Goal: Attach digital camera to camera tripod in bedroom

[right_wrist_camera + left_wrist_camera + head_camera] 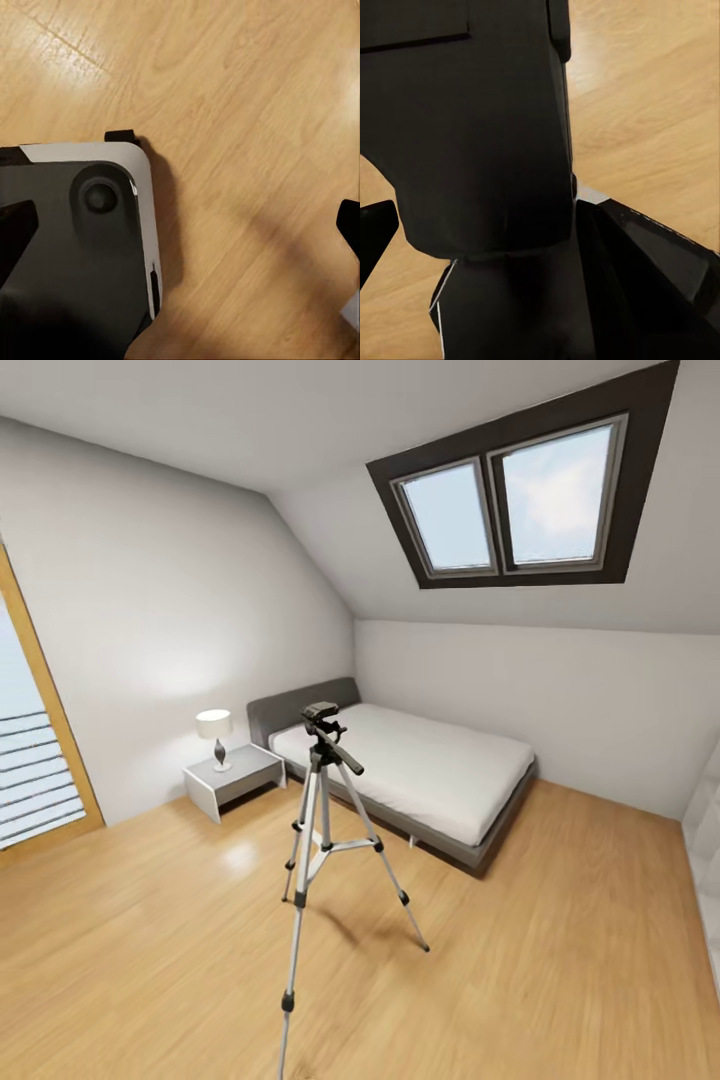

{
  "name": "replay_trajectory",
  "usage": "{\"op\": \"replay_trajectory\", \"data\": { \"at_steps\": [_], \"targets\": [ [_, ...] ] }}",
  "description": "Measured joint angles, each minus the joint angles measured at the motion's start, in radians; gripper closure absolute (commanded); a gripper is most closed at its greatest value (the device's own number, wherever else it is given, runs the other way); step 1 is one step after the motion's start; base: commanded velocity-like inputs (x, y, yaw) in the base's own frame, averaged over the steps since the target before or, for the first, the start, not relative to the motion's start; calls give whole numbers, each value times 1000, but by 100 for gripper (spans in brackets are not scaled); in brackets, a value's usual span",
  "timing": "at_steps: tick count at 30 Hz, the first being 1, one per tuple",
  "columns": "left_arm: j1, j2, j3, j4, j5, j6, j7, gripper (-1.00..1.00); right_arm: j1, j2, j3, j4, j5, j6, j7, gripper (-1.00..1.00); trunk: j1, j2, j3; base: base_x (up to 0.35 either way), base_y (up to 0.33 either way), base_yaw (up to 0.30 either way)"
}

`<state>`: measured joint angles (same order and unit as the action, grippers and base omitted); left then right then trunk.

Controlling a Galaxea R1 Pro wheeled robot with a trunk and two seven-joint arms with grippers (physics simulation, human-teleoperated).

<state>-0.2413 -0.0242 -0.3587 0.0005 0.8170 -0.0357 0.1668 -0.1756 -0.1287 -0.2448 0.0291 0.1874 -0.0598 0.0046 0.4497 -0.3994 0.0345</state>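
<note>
The camera tripod (318, 840) stands on the light wood floor of the bedroom, straight ahead in the head view. It has silver legs, black feet and a black head with a pan handle (345, 756) sloping down to the right. A small dark boxy shape (320, 712) tops the head; it is not the digital camera. In the right wrist view my right gripper (180, 225) is open over bare floor, its fingertips (15, 225) at the picture's edges. My left gripper (540, 240) is closed on the dark digital camera.
A grey-framed white bed (420, 760) stands behind the tripod under the skylight (515, 500). A nightstand (235, 775) with a lamp (214, 735) is left of it. A wood-framed window (40, 760) is far left, a white shelf (705, 860) far right. My base (75, 247) rests on the floor.
</note>
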Motion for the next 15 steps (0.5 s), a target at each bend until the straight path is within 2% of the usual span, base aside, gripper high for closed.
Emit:
{"op": "replay_trajectory", "data": {
  "at_steps": [2, 15],
  "targets": [
    [3, 0, 0, 0, 4, -43, 2, 100, 0, 2, -1, 0, 26, -1, 0, -100, 0, 0, 0, 0, 0, 281],
    [5, 2, 1, 1, 7, -70, 4, 100, 0, 3, -1, 0, 38, -2, 0, -100, 0, 0, 0, 0, 0, 281]
  ]
}}
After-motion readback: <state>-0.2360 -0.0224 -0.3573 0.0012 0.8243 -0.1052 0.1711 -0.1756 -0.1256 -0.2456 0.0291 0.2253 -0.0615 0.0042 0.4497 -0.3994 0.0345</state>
